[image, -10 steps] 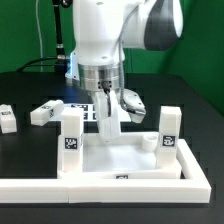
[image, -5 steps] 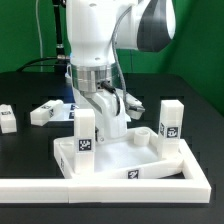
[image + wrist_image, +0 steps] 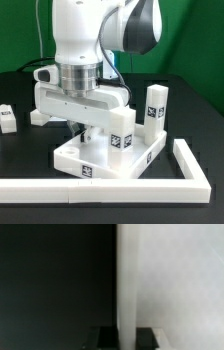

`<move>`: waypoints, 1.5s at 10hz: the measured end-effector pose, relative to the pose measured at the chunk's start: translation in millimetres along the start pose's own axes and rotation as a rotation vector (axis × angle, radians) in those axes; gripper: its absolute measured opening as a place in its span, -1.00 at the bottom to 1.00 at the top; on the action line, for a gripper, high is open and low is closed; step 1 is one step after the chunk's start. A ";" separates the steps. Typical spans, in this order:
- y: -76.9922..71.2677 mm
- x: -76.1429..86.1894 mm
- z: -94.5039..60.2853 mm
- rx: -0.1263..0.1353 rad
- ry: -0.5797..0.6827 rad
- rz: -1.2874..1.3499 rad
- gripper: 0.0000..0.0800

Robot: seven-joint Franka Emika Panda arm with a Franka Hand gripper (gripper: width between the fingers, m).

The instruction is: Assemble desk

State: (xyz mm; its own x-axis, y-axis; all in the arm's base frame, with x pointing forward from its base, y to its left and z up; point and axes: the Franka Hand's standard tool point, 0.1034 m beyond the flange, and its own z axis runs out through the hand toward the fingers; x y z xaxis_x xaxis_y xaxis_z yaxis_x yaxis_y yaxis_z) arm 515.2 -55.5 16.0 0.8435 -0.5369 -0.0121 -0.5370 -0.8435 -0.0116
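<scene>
White border bar [image 3: 100, 186] runs along the near edge and up the right. Just behind it you've got the desk top [image 3: 68, 158] lying skewed on the black table [image 3: 200, 110], with one leg [image 3: 122, 138] and a farther leg [image 3: 155, 105] upright on its corners. The gripper [image 3: 93, 127] pinches the top's wall, with a finger [image 3: 105, 338] on each side in the wrist view; a loose leg [image 3: 8, 118] lies far left.

Desk top [image 3: 70, 154] and legs [image 3: 153, 100]: smooth white plastic, satin-matt, with printed black-and-white tags [image 3: 122, 142]. Border bar [image 3: 190, 168]: same white plastic. Surface [image 3: 195, 115]: black, matt. Arm shell [image 3: 75, 25]: glossy white plastic. Collar [image 3: 78, 74]: ribbed, metallic-looking grey.
</scene>
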 end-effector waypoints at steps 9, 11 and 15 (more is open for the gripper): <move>-12.8 26.3 -7.3 -0.044 0.022 -0.741 -0.84; -7.2 49.7 -12.6 -0.066 0.020 -1.057 -0.84; -52.9 62.2 -21.2 -0.117 0.036 -1.317 -0.84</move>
State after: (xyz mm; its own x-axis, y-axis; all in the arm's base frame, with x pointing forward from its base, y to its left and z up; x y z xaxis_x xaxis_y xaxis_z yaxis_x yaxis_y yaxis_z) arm 596.1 -44.6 37.0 0.7310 0.6816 -0.0320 0.6812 -0.7263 0.0920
